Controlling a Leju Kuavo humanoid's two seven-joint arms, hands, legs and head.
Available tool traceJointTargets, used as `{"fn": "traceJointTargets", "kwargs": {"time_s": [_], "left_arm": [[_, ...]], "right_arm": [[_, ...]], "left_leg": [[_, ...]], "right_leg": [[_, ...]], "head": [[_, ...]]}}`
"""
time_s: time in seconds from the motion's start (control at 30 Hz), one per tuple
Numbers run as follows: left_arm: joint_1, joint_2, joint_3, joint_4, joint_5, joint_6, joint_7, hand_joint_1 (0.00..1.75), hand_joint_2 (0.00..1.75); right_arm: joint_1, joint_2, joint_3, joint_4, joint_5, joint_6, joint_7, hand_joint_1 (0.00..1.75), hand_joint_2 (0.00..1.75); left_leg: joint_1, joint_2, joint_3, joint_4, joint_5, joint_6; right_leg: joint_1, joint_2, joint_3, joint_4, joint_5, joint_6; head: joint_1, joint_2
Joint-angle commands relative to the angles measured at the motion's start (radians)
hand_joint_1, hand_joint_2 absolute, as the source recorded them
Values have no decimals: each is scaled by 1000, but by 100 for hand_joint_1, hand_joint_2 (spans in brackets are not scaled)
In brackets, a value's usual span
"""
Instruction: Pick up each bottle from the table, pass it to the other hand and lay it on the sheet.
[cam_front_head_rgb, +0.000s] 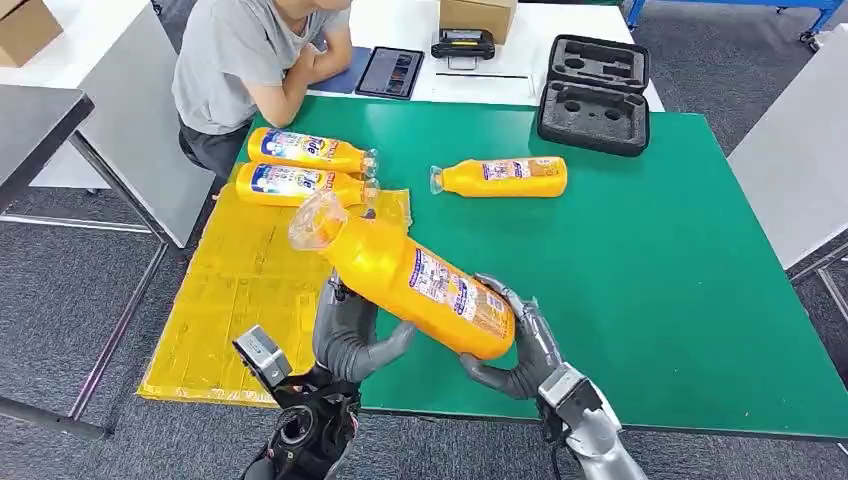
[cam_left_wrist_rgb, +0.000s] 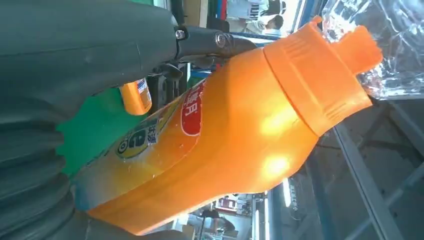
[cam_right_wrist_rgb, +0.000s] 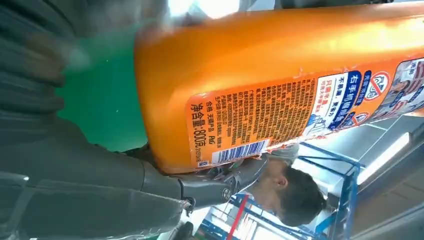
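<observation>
Mid-handover: bottle (cam_front_head_rgb: 415, 283) gripped by right hand (cam_front_head_rgb: 520, 350) at base, left hand (cam_front_head_rgb: 352, 335) cupping middle. Next: release right, lay on sheet (cam_front_head_rgb: 235, 300) at 10 o'clock.

Held orange bottle (cam_right_wrist_rgb: 280, 75): back label (cam_right_wrist_rgb: 260, 117) prints "800" beside a barcode (cam_right_wrist_rgb: 240, 151), with Chinese text "右手"; front label (cam_left_wrist_rgb: 192, 107) carries a Chinese character "月".

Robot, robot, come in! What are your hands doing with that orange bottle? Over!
Both hands on the orange bottle: right hand at its base, left hand under its middle. Two bottles on yellow sheet; one waits on green table.
</observation>
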Motion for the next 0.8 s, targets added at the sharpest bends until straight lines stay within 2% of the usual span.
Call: {"fn": "traceJointTargets", "kwargs": {"time_s": [0.03, 0.07, 0.1, 0.13, 0.17, 0.37, 0.43, 0.47, 0.5, 0.8], "left_arm": [[-26, 19, -23, 50, 2, -11, 3, 0, 175], [-27, 19, -23, 53, 3, -16, 3, 0, 175], [-27, 19, -23, 53, 3, -16, 3, 0, 175], [-27, 19, -23, 53, 3, -16, 3, 0, 175], [-27, 19, -23, 53, 3, -16, 3, 0, 175], [-25, 11, -6, 80, 18, -54, 3, 0, 175], [-30, 8, -1, 85, 12, -55, 3, 0, 175], [-30, 9, -1, 87, 13, -56, 3, 0, 175], [-28, 9, 2, 89, 17, -62, 3, 0, 175], [-28, 8, -7, 91, 4, -48, 3, 0, 175]], "right_arm": [[-55, 4, 35, 80, -24, 15, -3, 175, 175], [-57, 3, 31, 84, -35, 23, -3, 175, 175], [-57, 3, 31, 84, -35, 23, -3, 175, 175], [-57, 3, 31, 84, -35, 23, -3, 175, 175], [-57, 3, 31, 84, -35, 23, -3, 175, 175], [-37, -4, 12, 56, -48, 28, -3, 175, 175], [-31, 1, 4, 41, -53, 38, -3, 175, 175], [-33, 1, 4, 37, -47, 37, -3, 175, 175], [-34, 1, 0, 31, -50, 40, -3, 175, 175], [-43, -3, -10, 35, -56, 59, -3, 175, 175]], "left_leg": [[1, 2, 5, -1, -2, -2], [1, 1, 4, -1, -1, -1], [2, 3, 11, -1, -4, -3], [1, 2, 6, -1, -2, -2], [2, 2, 9, -1, -3, -3], [0, 0, 4, -1, -1, -1], [1, 0, 5, -1, -1, -1], [2, 1, 12, -1, -4, -3], [1, 0, 4, -1, -1, -1], [1, 1, 5, -1, -2, -2]], "right_leg": [[1, 2, 4, -1, -1, -2], [1, 2, 3, -1, -1, -1], [2, 3, 11, -2, -3, -4], [1, 2, 6, -1, -1, -2], [2, 2, 8, -2, -2, -3], [0, 0, 3, -1, -1, -1], [1, 0, 5, -1, -1, -2], [2, 1, 12, -2, -3, -4], [1, 0, 4, -1, -1, -2], [1, 1, 5, -1, -1, -2]], "head": [[0, 0], [0, 0], [0, 0], [0, 0], [0, 0], [0, 0], [0, 0], [0, 0], [0, 0], [0, 0]]}}
